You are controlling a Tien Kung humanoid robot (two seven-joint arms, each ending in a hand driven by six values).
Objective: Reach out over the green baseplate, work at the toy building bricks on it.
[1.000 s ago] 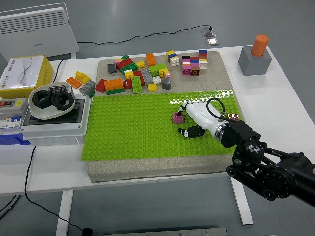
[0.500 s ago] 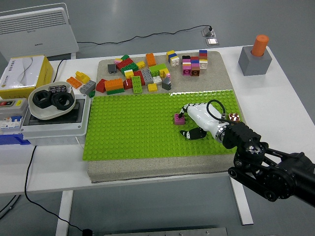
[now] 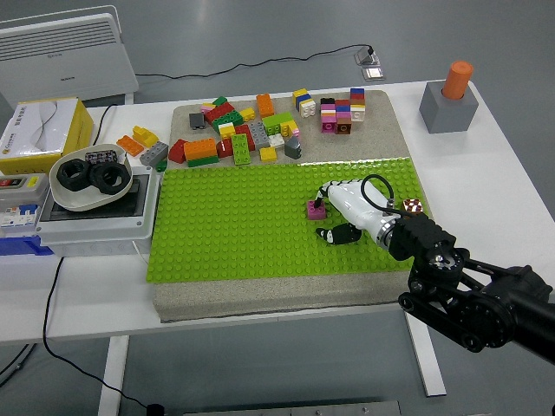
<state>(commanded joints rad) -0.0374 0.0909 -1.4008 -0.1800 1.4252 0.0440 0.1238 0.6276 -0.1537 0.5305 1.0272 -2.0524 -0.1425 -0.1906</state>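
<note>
A large green baseplate lies on a beige mat on the white table. One small magenta brick stands on its right half. My right hand, white with black fingertips, reaches in from the lower right. Its upper fingers curl down onto the brick's top right, while the thumb lies low on the plate in front of it. A pile of loose coloured bricks sits on the mat beyond the plate, with stacked bricks to its right. My left arm does not show.
Left of the plate a grey box carries a white bowl of black rings. A yellow carton and white heater stand further back left. A grey block with an orange peg stands at the back right.
The right hand has shifted a little and its fingers still rest on the magenta brick. The brick stays at the same spot on the plate.
</note>
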